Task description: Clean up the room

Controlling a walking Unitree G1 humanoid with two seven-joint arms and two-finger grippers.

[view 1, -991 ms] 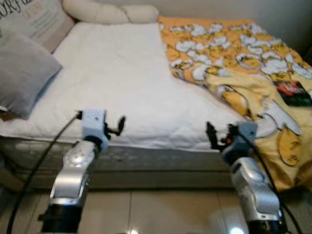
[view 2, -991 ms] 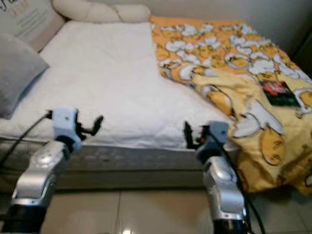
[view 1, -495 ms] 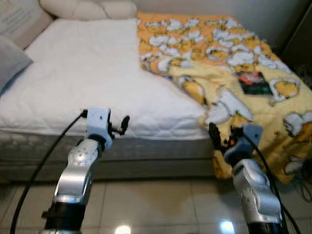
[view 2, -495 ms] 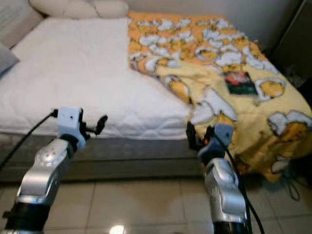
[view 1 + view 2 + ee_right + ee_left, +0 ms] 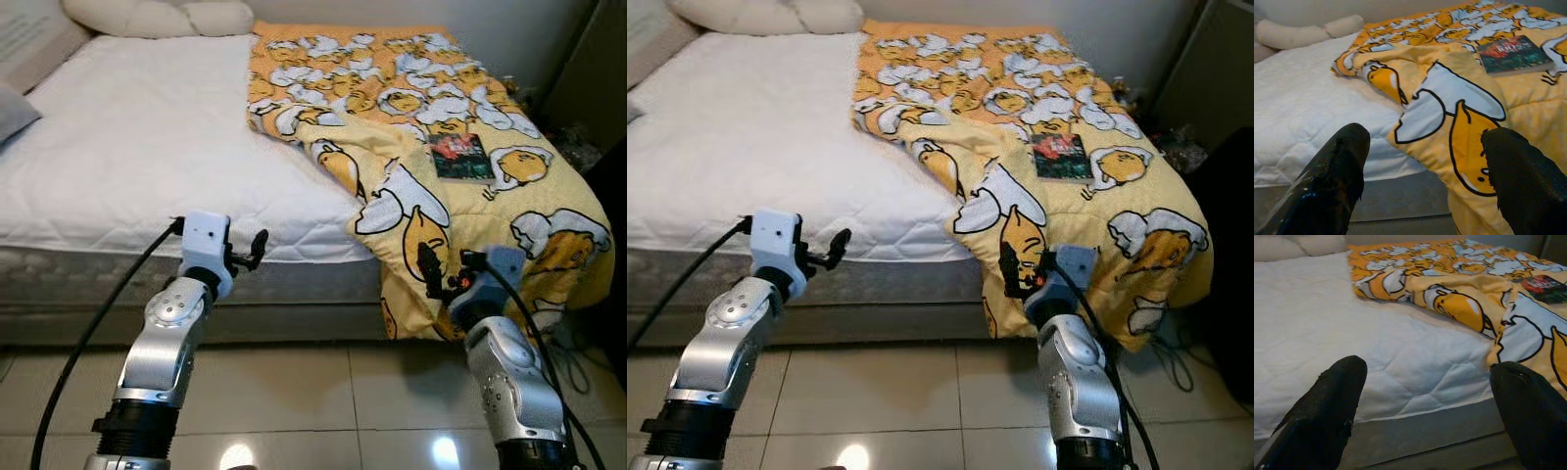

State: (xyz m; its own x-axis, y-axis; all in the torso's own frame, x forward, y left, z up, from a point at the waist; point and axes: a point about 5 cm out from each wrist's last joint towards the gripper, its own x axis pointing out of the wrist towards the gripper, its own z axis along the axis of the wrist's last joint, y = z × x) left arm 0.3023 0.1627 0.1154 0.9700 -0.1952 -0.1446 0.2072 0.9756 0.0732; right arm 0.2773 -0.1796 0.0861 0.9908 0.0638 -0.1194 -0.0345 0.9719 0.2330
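Note:
A yellow and orange cartoon-print blanket (image 5: 411,117) lies bunched over the right half of the bed and hangs off its front right corner. A dark book (image 5: 460,157) rests flat on the blanket; the same book (image 5: 1513,51) shows in the right wrist view. The white mattress (image 5: 127,147) is bare on the left. My left gripper (image 5: 257,247) is open and empty, in front of the mattress edge. My right gripper (image 5: 436,272) is open and empty, just before the hanging blanket corner.
Cream pillows (image 5: 157,17) lie at the head of the bed, and a grey cushion (image 5: 12,110) sits at the left edge. Beige tiled floor (image 5: 313,392) lies beneath my arms. A dark cabinet (image 5: 588,69) and cables (image 5: 578,352) stand to the right of the bed.
The camera has swung right: the bed and grey cushion slid left and the blanket and book came to the centre. Both grippers stay open and empty.

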